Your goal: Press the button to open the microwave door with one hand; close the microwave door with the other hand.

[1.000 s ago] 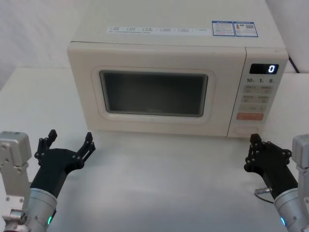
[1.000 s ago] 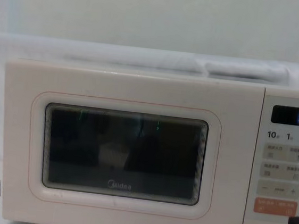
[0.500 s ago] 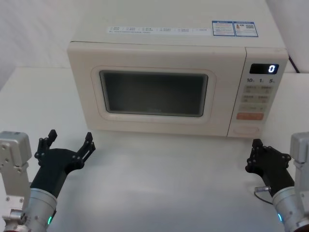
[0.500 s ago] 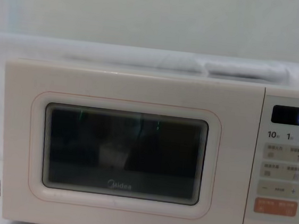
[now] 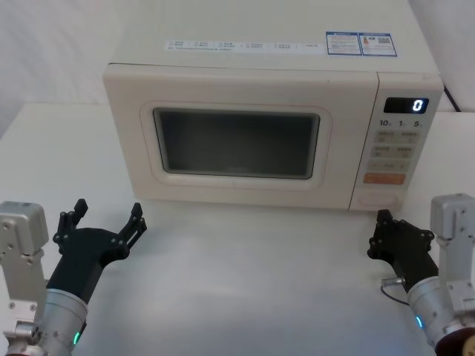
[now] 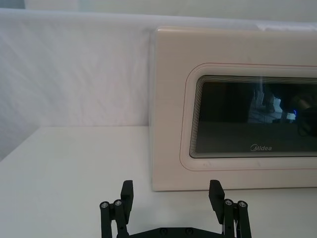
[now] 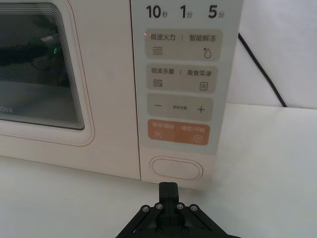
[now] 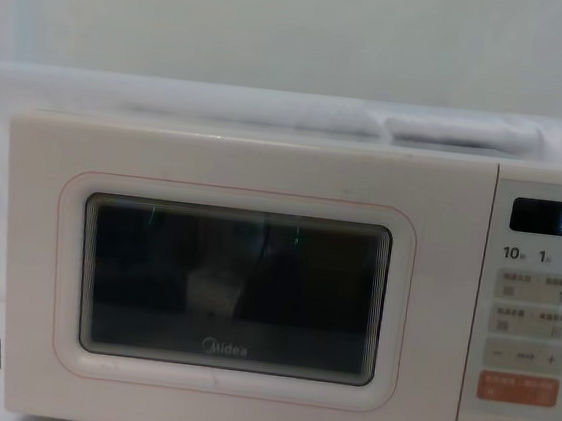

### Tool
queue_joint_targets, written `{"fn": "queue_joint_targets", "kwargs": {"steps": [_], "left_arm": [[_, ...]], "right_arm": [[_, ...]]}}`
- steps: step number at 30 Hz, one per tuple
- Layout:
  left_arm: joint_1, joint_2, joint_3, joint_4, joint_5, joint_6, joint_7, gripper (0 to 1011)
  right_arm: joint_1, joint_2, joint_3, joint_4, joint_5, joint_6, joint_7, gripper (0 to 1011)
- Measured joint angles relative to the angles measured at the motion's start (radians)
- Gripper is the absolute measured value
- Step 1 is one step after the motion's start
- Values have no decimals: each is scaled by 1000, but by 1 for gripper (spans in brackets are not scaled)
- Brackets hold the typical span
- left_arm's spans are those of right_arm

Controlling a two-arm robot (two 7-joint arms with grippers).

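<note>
Your right gripper [image 5: 384,236], fingers pinched together and empty, has moved down and shifted slightly left, low over the table. Your left gripper [image 5: 104,219] stays spread wide, empty. The door [image 5: 236,143] remains closed.

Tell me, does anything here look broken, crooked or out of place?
Nothing stands out. The microwave sits square on the white table, its door is shut flush, and the display reads 0. The left gripper hovers open in front of it; the right gripper sits just short of the button.
</note>
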Motion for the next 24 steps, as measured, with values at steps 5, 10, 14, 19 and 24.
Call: {"fn": "queue_joint_targets", "kwargs": {"steps": [5,10,14,19,24], "left_arm": [[0,0,0,0,0,0,0,1001],[0,0,0,0,0,0,0,1001],[0,0,0,0,0,0,0,1001],[0,0,0,0,0,0,0,1001],[0,0,0,0,0,0,0,1001]], "right_arm": [[26,-9,5,30,-7,1,11,0],[51,-15,7,58,-12,0,19,0],[71,-21,11,81,-14,-2,23,0],[95,-27,19,107,-8,-4,29,0],[112,-32,27,130,2,-4,32,0]]}}
